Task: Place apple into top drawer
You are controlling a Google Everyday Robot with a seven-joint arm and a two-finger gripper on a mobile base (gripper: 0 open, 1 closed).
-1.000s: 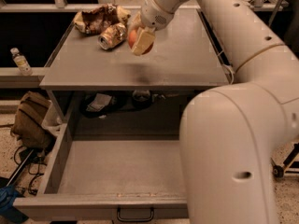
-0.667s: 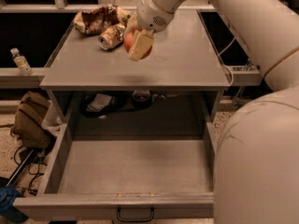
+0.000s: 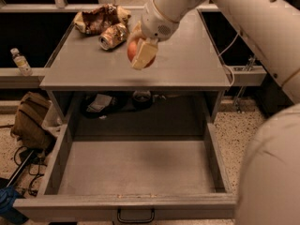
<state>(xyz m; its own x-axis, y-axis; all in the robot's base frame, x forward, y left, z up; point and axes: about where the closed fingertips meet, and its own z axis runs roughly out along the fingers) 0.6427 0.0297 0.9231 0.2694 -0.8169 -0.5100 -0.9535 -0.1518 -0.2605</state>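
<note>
My gripper (image 3: 140,54) is shut on the apple (image 3: 135,51), a round red-orange fruit held between pale fingers (image 3: 144,53). It hangs above the front part of the grey cabinet top (image 3: 187,64), left of centre. The top drawer (image 3: 136,167) is pulled out wide open below, with a flat grey bottom, low side walls and a dark handle (image 3: 135,216) on its front. The drawer holds nothing. The apple is still over the cabinet top, behind the drawer opening.
A crushed metallic can (image 3: 112,35) and a crumpled brown bag (image 3: 99,18) lie at the back left of the cabinet top. A water bottle (image 3: 21,61) stands on a ledge at left. A tan bag (image 3: 30,121) and cables lie on the floor at left.
The gripper with the apple has moved forward, from beside the can toward the cabinet top's front edge. My arm has swung toward the right edge of the foreground.
</note>
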